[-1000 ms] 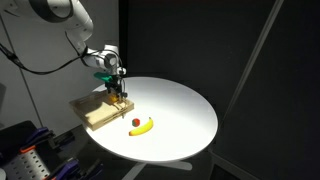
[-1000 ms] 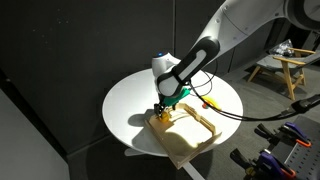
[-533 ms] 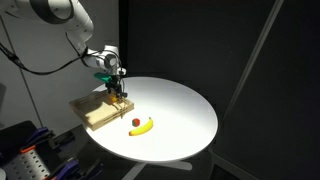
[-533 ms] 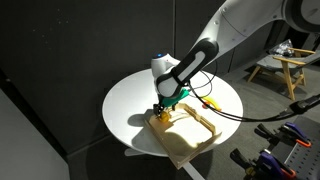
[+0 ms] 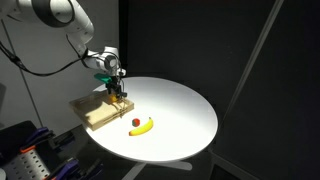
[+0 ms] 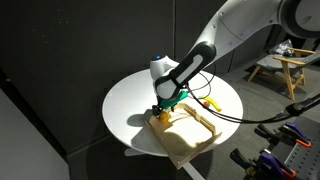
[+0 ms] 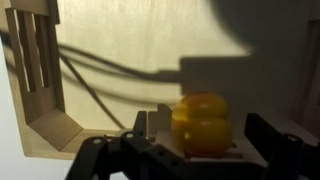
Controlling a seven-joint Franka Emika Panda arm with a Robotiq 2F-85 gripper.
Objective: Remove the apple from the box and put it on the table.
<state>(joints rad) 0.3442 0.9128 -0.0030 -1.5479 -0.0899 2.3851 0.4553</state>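
In the wrist view the orange-yellow apple [image 7: 200,122] lies on the floor of the light wood box [image 7: 35,80], between my gripper's [image 7: 205,138] two dark fingers. The jaws stand on either side of it, with a small gap on the right side. In both exterior views my gripper [image 5: 118,97] [image 6: 160,112] reaches straight down into the box [image 5: 92,112] [image 6: 192,142], which sits at the edge of the round white table [image 5: 180,110] [image 6: 130,100]. There the apple shows below the gripper.
A yellow banana [image 5: 143,127] [image 6: 210,102] and a small red round thing [image 5: 135,123] lie on the table beside the box. The box's low rims and a slatted side wall [image 7: 30,50] stand close around the gripper.
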